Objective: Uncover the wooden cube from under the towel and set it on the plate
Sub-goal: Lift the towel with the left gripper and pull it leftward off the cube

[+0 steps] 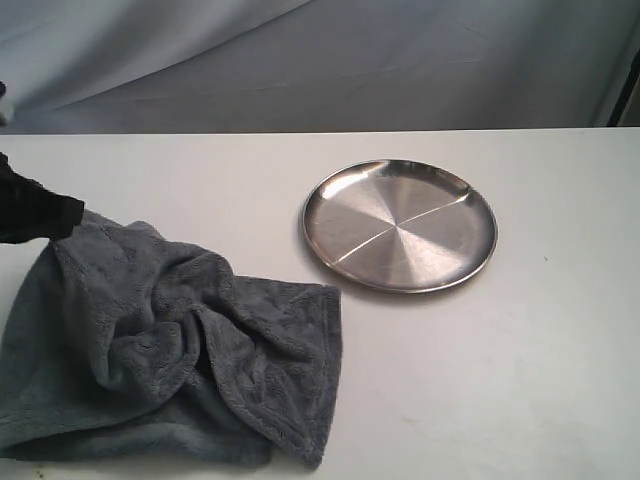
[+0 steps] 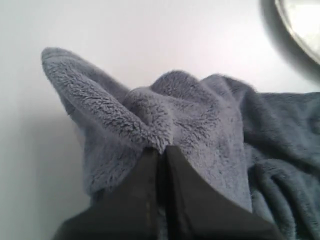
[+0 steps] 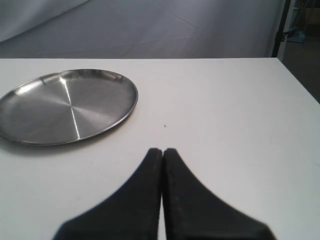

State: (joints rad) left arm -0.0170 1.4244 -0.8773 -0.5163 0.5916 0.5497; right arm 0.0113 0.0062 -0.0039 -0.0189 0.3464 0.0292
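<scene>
White tabletop (image 1: 500, 380) carried the soft, limp towel (image 1: 180, 340), left gripper (image 2: 160, 150) clamped on its edge fold, likely a sound hold; right gripper (image 3: 162, 150) closed, empty.

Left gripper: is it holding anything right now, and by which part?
Yes: the left gripper is shut on the towel, pinching a bunched-up fold near its edge. The right gripper is shut and holds nothing.

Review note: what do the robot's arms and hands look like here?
The left hand and right hand are both matte black, each with two wedge-shaped fingers, broad at the base and tapering to narrow rounded tips. No markings, labels or cables show on them. The exterior view catches only a black stretch of the left arm at its edge.
</scene>
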